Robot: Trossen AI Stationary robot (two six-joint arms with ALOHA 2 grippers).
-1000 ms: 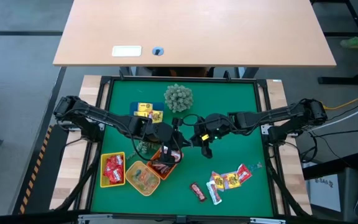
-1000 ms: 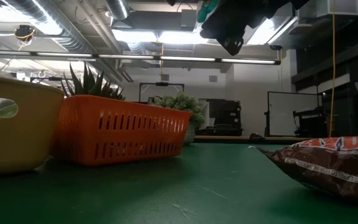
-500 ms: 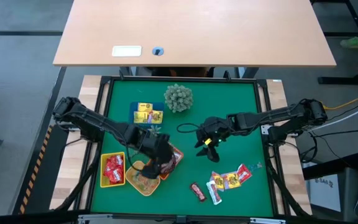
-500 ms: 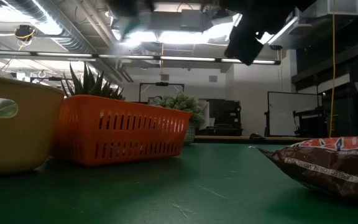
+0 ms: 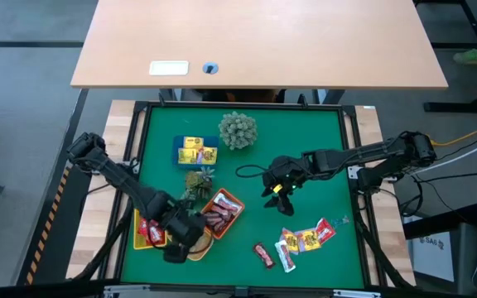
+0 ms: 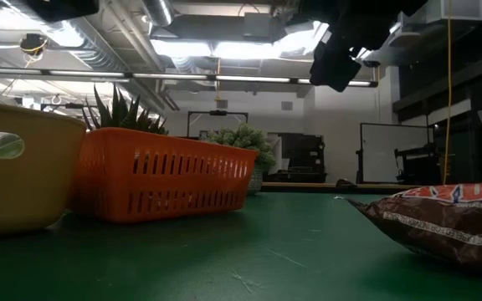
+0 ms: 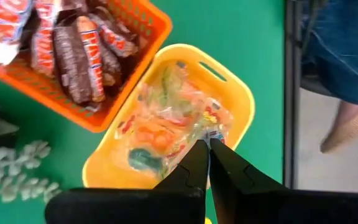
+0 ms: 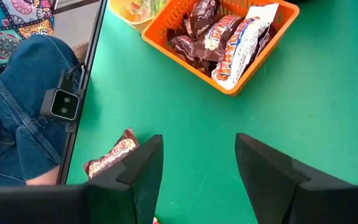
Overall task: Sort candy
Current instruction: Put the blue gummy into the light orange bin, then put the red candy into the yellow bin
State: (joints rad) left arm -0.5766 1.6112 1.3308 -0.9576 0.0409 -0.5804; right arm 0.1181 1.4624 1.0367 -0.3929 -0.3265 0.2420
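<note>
The candy is spread around: brown bars fill the orange tray, clear greenish sweets lie in a yellow tray, and red packets sit in a second tray at the near left. Yellow packets lie on the far mat. Loose packets and a brown bar lie near right. My left gripper is shut, its tips over the clear sweets. My right gripper hangs open over bare mat, right of the orange tray, with nothing between its fingers. My left gripper points its shut fingertips down into the yellow tray, right at the clear wrappers. Whether they touch or pinch a wrapper, I cannot tell.
A spiky pale green ball and a small succulent stand on the far half of the mat, with a black cable loop beside them. A person in jeans sits at the table's near edge. Bare green mat lies far right.
My left gripper has swung from the far side of the orange tray toward the table's near left, ending over the yellow tray of clear sweets. My right gripper has drifted a little toward the right edge. The trays have stayed in place.
</note>
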